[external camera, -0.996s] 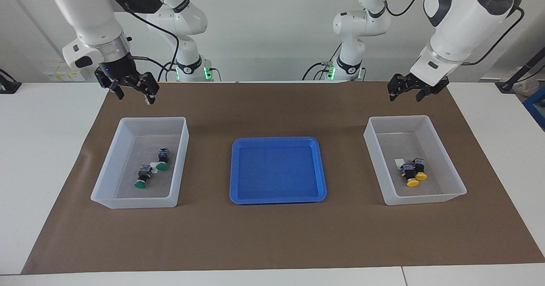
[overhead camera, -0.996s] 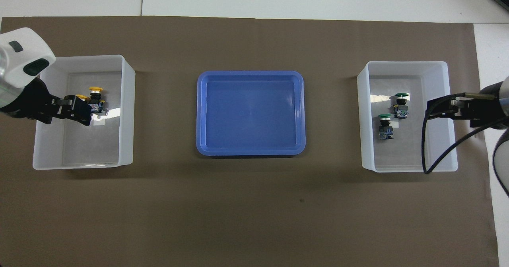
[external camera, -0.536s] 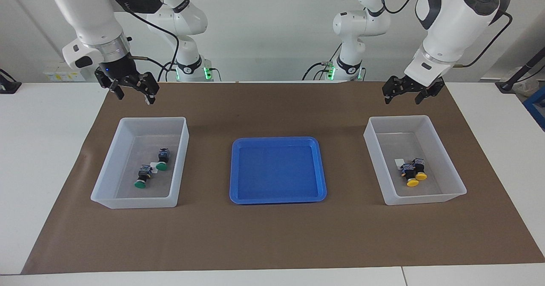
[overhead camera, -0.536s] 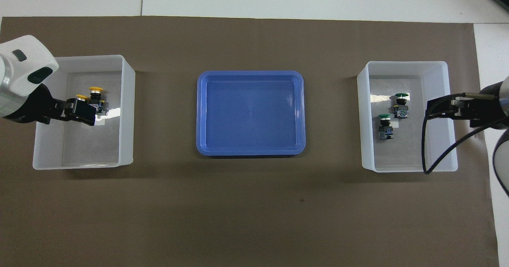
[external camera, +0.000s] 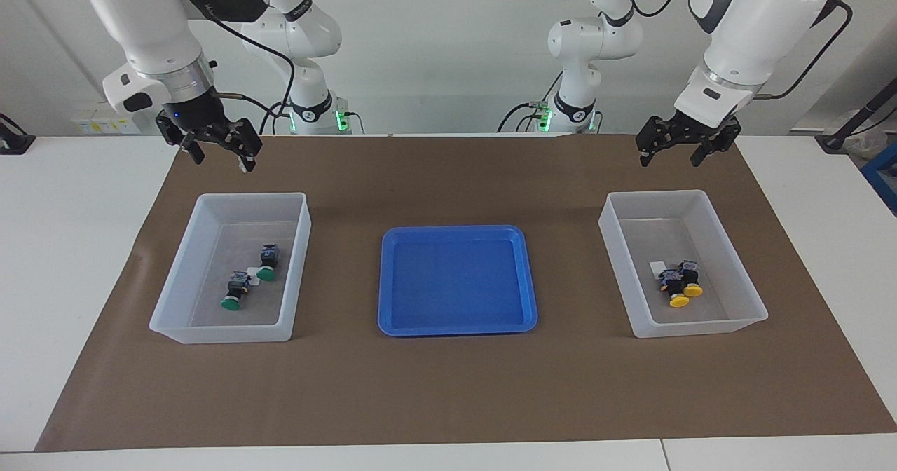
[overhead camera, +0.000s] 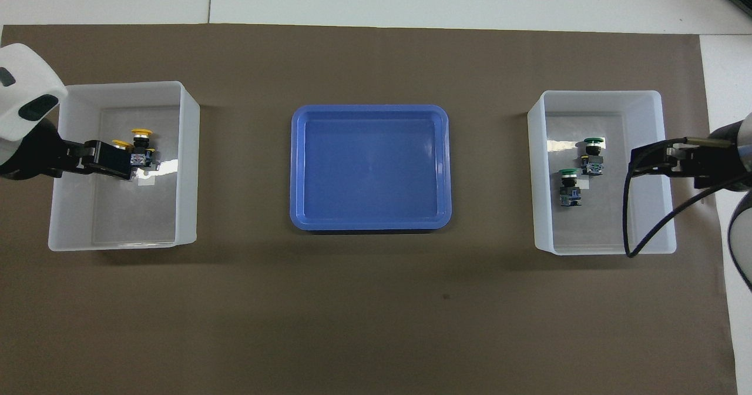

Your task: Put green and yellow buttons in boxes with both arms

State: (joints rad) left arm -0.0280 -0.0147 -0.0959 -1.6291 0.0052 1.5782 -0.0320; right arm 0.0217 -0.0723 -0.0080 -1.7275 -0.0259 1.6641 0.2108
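Above the brown mat, the left gripper [external camera: 677, 151] is held in the air with its fingers spread and nothing between them; the right gripper [external camera: 218, 150] hangs likewise, open and empty, at the right arm's end. Under the left gripper, a translucent white bin [external camera: 737, 320] contains two yellow-capped push buttons [external camera: 681, 284], black-bodied with blue-grey terminal ends, lying touching beside a small white label. Toward the right arm's end, the matching bin [external camera: 179, 275] holds two green-capped push buttons [external camera: 250, 280], lying slightly apart. Between the bins lies a shallow blue tray [external camera: 455, 230]. From overhead, the left gripper [overhead camera: 120, 161] overlaps the yellow-capped buttons [overhead camera: 138, 145]; only the facing view shows it raised clear of them.
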